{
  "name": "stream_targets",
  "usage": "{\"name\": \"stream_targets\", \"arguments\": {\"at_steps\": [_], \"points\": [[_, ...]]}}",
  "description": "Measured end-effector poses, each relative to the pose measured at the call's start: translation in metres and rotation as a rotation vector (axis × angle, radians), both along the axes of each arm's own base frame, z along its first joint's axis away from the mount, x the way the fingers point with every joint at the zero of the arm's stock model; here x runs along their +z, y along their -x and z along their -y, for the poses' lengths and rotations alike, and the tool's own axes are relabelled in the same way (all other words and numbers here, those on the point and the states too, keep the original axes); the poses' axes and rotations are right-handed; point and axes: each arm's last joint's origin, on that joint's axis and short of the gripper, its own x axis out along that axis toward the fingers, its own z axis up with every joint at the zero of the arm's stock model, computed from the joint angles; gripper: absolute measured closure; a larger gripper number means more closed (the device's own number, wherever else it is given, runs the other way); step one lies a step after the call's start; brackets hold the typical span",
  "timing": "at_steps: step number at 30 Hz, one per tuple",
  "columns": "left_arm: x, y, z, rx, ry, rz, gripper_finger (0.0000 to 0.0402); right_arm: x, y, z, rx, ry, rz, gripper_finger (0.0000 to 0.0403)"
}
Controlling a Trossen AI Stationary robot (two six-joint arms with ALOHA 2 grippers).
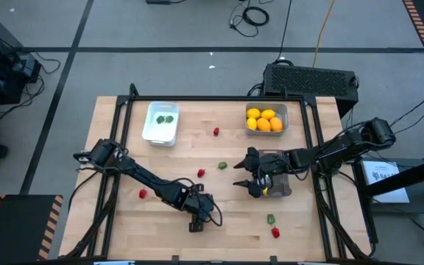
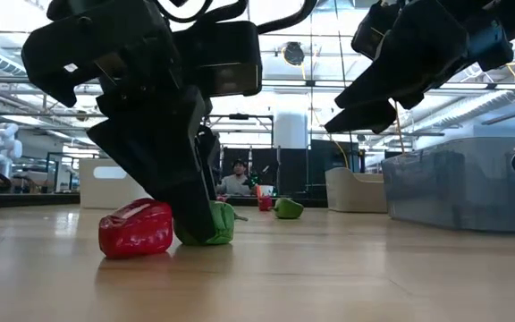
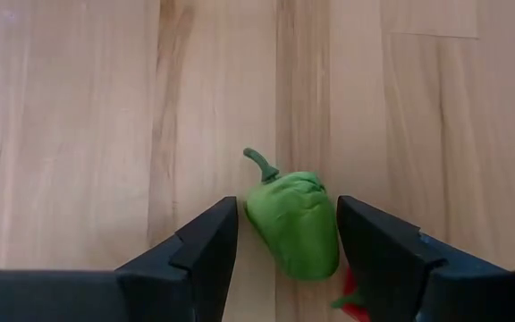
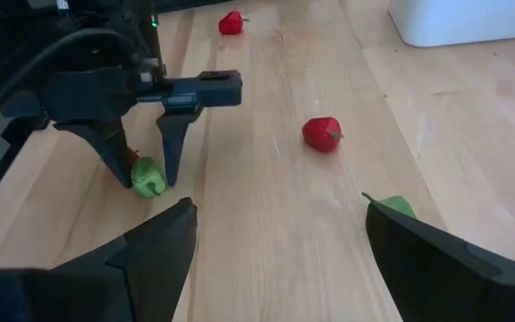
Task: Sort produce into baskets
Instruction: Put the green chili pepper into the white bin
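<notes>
Grey floor (image 1: 160,29), cables (image 1: 256,15), ceiling lights.

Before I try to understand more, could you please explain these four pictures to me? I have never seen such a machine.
It is a robot with two dark arms at a wooden table, each ending in a two-finger hand. One picture looks straight down from above, one looks level across the table top, and two come from cameras on the wrists.

The left hand is lowered around a small green toy pepper, fingers on either side; whether it grips yet, I cannot tell. The right hand hangs open and holds nothing.

On the table stand a white tray with green pieces, a tray of yellow fruits, a darker tray, plus scattered red and green pieces.
</notes>
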Motion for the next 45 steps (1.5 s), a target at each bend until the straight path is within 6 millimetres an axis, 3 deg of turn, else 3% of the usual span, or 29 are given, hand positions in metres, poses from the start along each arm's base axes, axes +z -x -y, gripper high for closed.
{"name": "stream_targets", "arguments": {"at_steps": [4, 13, 20, 27, 31, 33, 39, 45], "points": [[0.0, 0.0, 0.0, 0.0, -0.008, 0.001, 0.0212, 0.0, 0.0, 0.0, 0.0, 0.0, 0.001, 0.009], [0.008, -0.001, -0.008, -0.019, -0.033, 0.021, 0.0291, 0.0, 0.0, 0.0, 0.001, 0.002, 0.0, 0.009], [0.069, 0.012, -0.03, -0.005, -0.225, 0.147, 0.0299, 0.0, 0.0, 0.0, 0.009, 0.016, 0.0, 0.009], [0.145, 0.043, -0.091, 0.167, -0.385, 0.258, 0.03, -0.001, 0.001, 0.0, 0.02, 0.037, -0.008, 0.009], [0.17, 0.068, -0.136, 0.287, -0.412, 0.211, 0.03, -0.001, 0.0, 0.0, 0.024, 0.044, -0.007, 0.009], [0.168, 0.083, -0.159, 0.354, -0.438, 0.122, 0.03, -0.001, 0.0, 0.0, 0.03, 0.055, -0.003, 0.009], [0.14, 0.117, -0.224, 0.554, -0.469, -0.146, 0.0301, 0.001, -0.001, 0.002, 0.044, 0.09, 0.022, 0.009], [0.116, 0.143, -0.271, 0.683, -0.396, -0.271, 0.0301, 0.003, -0.003, 0.007, 0.025, 0.097, 0.043, 0.009]]}}
